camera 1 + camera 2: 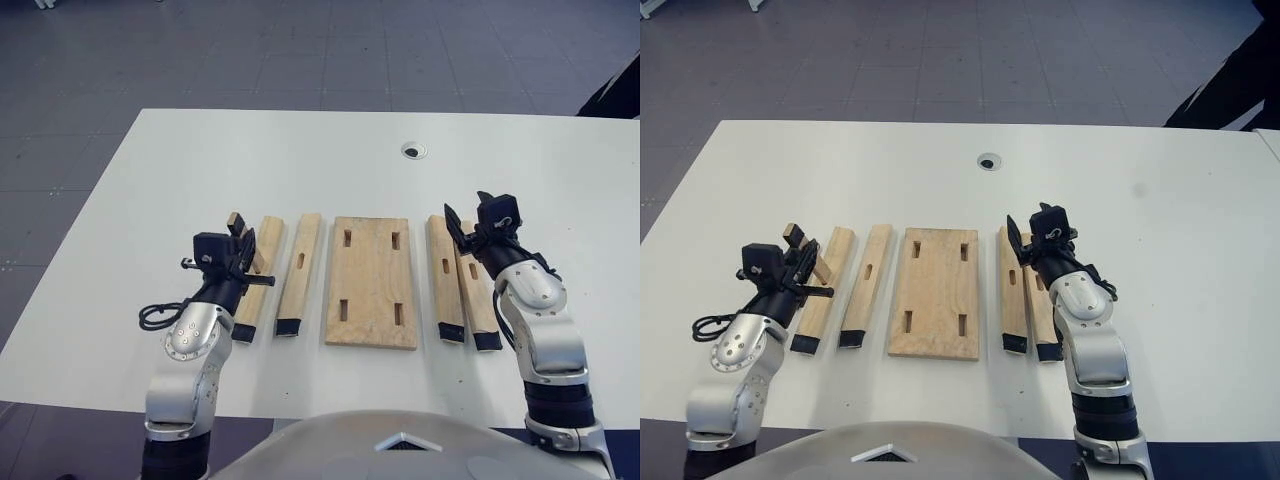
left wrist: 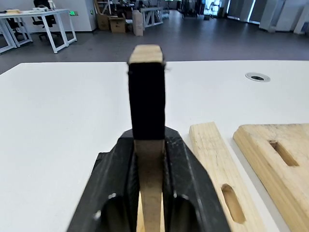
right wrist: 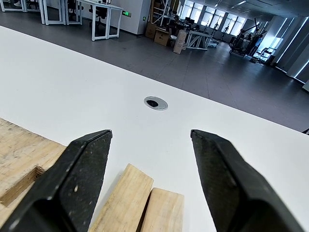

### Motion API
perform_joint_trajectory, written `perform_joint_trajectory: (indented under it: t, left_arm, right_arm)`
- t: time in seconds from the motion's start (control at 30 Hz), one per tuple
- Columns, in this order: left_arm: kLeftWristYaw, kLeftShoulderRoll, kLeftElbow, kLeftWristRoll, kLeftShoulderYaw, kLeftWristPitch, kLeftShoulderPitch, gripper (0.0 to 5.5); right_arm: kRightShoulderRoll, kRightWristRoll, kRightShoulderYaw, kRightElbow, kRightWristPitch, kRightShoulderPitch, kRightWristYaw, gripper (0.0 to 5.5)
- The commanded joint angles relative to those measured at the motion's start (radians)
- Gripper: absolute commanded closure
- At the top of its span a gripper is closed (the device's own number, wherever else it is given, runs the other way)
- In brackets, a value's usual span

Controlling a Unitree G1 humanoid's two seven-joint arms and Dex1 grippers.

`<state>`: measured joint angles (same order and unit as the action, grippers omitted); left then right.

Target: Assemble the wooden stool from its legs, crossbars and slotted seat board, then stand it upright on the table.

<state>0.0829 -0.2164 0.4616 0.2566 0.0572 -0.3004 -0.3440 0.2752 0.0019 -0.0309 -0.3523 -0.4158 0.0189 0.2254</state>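
Pale, black-banded crossbar [image 2: 147, 92] sits pinched in the left pincer [image 2: 148, 145]; the right pincer [image 3: 150, 140] hovers spread above two legs [image 3: 126, 193].

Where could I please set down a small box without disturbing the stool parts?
The far table strip between the parts row and the cable hole is bare, as is the stretch right of the right legs. Crowded: legs flank the seat board closely, and the left hand grips a crossbar by the left legs.
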Motion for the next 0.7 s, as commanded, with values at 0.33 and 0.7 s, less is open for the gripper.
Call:
perform_joint_trajectory:
  t: [0.33, 0.7]
  left_arm:
    - [0.108, 0.022, -0.269, -0.055, -0.005, 0.308, -0.16, 5.08]
    - [0.092, 0.044, -0.18, -0.025, 0.015, 0.319, -0.101, 5.08]
  right_arm:
    - [0.006, -0.009, -0.002, 0.01, 0.014, -0.015, 0.004, 2.5]
    - [0.005, -0.013, -0.002, 0.006, 0.015, -0.008, 0.006, 2.5]
